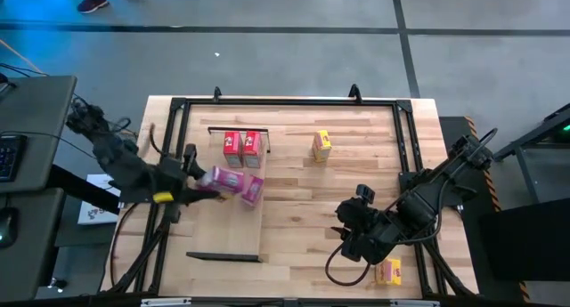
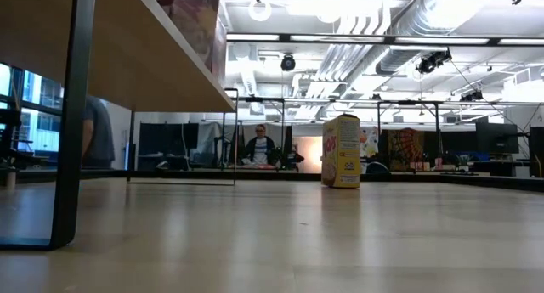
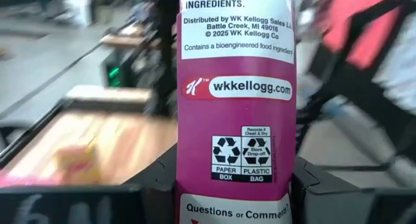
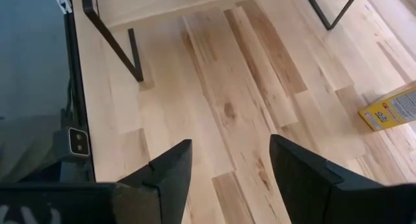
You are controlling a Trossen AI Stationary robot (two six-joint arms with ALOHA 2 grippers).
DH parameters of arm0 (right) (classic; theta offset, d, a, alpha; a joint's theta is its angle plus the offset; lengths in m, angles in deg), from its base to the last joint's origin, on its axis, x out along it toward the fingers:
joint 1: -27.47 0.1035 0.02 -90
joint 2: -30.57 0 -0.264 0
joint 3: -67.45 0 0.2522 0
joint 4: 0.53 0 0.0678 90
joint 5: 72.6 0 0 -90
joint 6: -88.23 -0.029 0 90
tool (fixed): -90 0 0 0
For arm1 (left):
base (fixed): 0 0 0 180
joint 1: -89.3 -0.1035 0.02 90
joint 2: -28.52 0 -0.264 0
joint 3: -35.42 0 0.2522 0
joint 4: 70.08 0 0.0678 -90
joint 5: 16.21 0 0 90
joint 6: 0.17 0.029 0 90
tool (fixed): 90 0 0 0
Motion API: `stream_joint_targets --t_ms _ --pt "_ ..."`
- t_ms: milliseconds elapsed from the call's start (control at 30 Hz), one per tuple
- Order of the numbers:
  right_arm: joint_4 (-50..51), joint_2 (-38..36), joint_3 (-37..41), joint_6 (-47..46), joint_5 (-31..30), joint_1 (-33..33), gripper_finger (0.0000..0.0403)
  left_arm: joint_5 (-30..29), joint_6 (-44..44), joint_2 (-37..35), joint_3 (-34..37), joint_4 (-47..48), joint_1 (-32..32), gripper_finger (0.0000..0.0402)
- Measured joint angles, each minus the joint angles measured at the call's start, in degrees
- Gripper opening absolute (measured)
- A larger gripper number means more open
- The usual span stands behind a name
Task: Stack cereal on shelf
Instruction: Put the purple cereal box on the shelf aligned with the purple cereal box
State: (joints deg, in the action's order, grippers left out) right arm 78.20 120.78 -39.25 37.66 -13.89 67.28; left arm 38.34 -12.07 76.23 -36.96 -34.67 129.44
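While the left pincer (image 1: 198, 184) pinches a pink cereal box (image 1: 224, 178) over the shelf (image 1: 223, 200) beside the red boxes (image 1: 242, 143), setting it down squarely seems next; the right pincer (image 1: 350, 229) hangs spread, empty

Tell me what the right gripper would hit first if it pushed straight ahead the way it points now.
Probably just the bare tabletop. The right gripper, jaws open and empty, looks down along open wood; the black shelf leg and the yellow box sit off to either side of that line, though depth is unclear.

Dark jointed arms with black cables; the left arm (image 1: 134, 169) bears a yellow marking.
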Motion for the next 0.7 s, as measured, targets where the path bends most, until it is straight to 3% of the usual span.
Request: stream_joint_targets --t_ms 367,533,700 --pt "0.1 0.0 0.0 0.0 -1.6 0.0 0.0195 -27.5 -19.2 -2.6 17.8 1.8 12.9 0.0129" --pt "0.1 0.0 0.0 -0.4 -3.1 0.0 0.0195 -39.8 -23.9 -3.3 27.0 -6.3 19.7 0.0129" --pt "0.1 0.0 0.0 -0.4 -4.3 0.0 0.0195 -45.8 -23.0 -1.6 33.7 -17.9 23.5 0.0129"
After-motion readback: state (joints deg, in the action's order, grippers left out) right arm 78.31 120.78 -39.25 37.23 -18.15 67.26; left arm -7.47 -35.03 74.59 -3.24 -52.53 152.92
